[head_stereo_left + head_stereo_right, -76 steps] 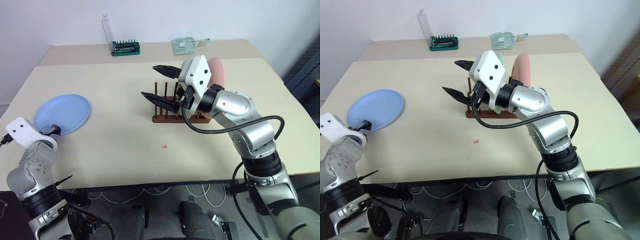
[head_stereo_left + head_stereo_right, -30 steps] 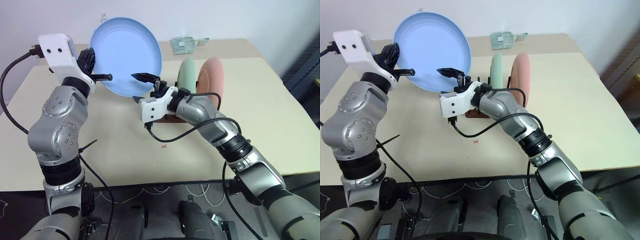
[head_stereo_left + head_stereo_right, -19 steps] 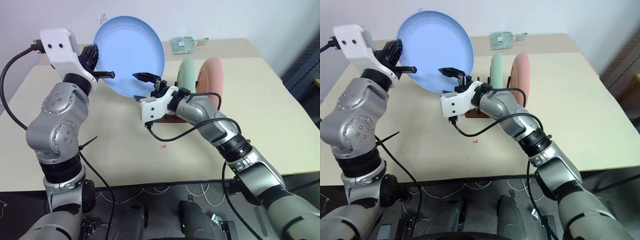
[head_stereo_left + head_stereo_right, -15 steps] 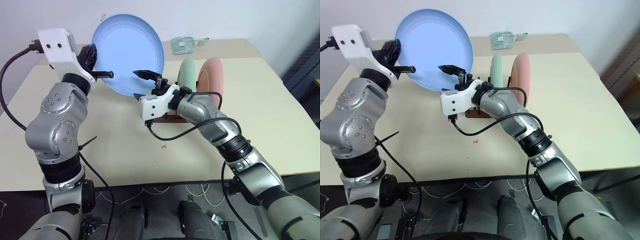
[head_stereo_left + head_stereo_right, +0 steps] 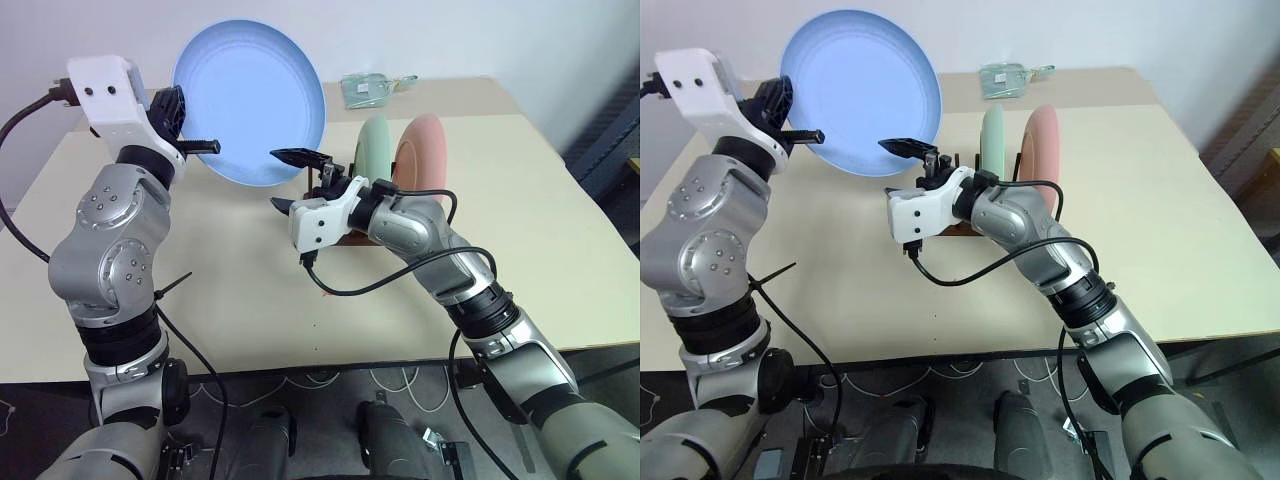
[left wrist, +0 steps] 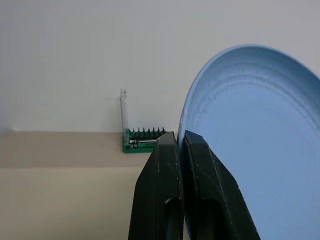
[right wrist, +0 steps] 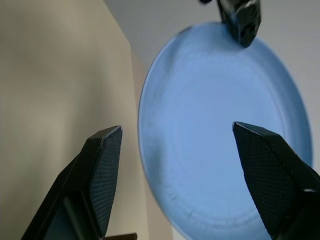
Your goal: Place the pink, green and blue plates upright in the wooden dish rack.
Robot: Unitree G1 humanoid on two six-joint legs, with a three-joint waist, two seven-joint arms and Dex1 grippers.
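Blue plate (image 5: 250, 103) clamped upright in left pincer (image 5: 205, 146).

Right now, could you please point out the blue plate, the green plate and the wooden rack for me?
blue plate (image 5: 255, 105), left eye view, on the middle of its inner face.
green plate (image 5: 376, 145), left eye view, on its upper face.
wooden rack (image 5: 948, 229), right eye view, on the base bar's left end.
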